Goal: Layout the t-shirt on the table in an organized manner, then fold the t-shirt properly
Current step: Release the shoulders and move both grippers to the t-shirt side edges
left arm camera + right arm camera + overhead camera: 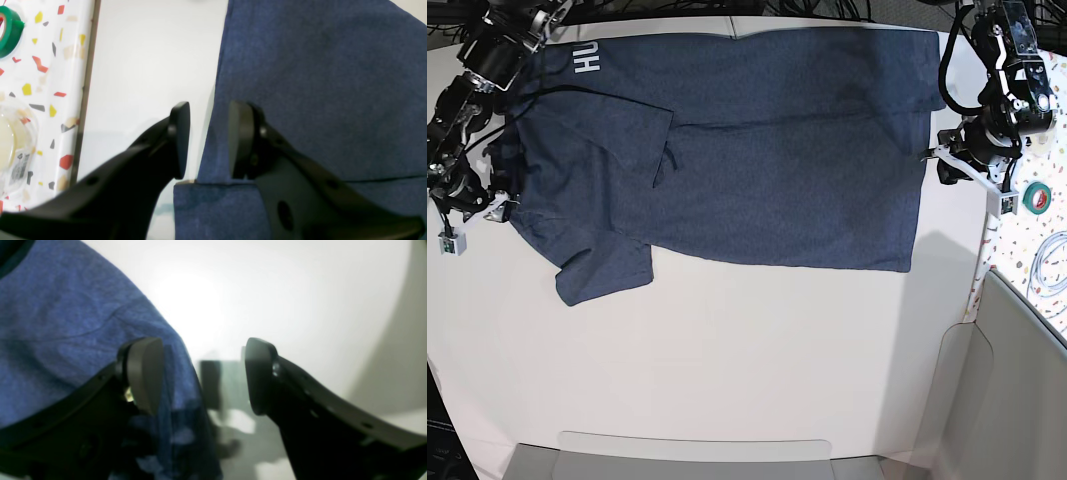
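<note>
T-shirt [757, 140] lies spread across upper half of base frame on white bench [727, 350]. Left gripper [208, 138] partly parted, straddling the hem edge, gripping nothing. Right gripper [203, 376] wide, over sleeve edge.

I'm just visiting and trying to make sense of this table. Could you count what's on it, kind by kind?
T-shirt: 1
Roll of green tape: 1
Coil of white cable: 1
Clear plastic tub: 1
Robot arms: 2, the left gripper and the right gripper
Total: 6
</note>
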You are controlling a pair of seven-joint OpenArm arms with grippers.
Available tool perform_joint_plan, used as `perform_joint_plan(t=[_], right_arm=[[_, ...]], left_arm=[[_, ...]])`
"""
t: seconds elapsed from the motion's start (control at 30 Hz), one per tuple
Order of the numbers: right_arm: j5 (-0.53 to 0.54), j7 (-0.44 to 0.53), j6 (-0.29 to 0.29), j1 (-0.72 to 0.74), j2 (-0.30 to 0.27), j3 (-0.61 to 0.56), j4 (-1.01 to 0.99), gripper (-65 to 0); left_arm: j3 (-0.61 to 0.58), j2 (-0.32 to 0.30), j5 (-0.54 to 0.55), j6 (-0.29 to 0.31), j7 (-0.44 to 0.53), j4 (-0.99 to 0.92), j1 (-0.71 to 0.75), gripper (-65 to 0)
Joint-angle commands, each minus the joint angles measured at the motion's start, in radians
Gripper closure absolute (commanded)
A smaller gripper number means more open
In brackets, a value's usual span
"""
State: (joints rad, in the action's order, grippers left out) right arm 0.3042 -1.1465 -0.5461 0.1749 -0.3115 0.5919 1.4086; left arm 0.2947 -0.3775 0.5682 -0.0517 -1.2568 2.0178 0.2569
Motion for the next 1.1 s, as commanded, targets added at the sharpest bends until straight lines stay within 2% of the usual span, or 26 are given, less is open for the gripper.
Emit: perform_joint_plan(t=[0.0, 0.17, 0.3, 0.37, 0.47, 0.87, 1.07], right_arm=[[0.048, 0.016, -0.007, 0.012, -0.041, 0.007, -0.013, -38.7], [0.312, 0.016, -0.009, 0.008, -0.111, 0.007, -0.14, -38.7], [0.413, 0.01, -0.009, 0.007, -0.12, 0.003, -0.148, -38.7], [0.445, 0.007, -0.029, 0.005, -0.119, 0.001, -0.145, -38.7], [0.456, 0.007, -0.062, 0.007, -0.117, 0.001, -0.154, -38.7], [0.451, 0.013, -0.061, 0.012, -0.11, -0.002, -0.24, -38.7], [0.451, 0.016, -0.061, 0.033, -0.097, -0.092, -0.24, -38.7]], left_arm=[[0.007, -0.015, 0.002, 0.003, 0.01, 0.013, -0.006, -19.9], [0.001, -0.015, 0.002, 0.006, 0.01, 0.013, -0.006, -19.9], [-0.001, -0.015, 0.002, 0.008, 0.01, 0.013, -0.006, -19.9], [-0.001, -0.015, 0.002, 0.008, 0.01, 0.013, -0.006, -19.9], [0.002, -0.015, 0.002, 0.008, 0.01, 0.013, -0.005, -19.9], [-0.001, -0.015, 0.003, 0.009, 0.01, 0.013, -0.005, -19.9], [-0.001, -0.015, 0.005, 0.009, 0.01, 0.013, -0.005, -19.9]])
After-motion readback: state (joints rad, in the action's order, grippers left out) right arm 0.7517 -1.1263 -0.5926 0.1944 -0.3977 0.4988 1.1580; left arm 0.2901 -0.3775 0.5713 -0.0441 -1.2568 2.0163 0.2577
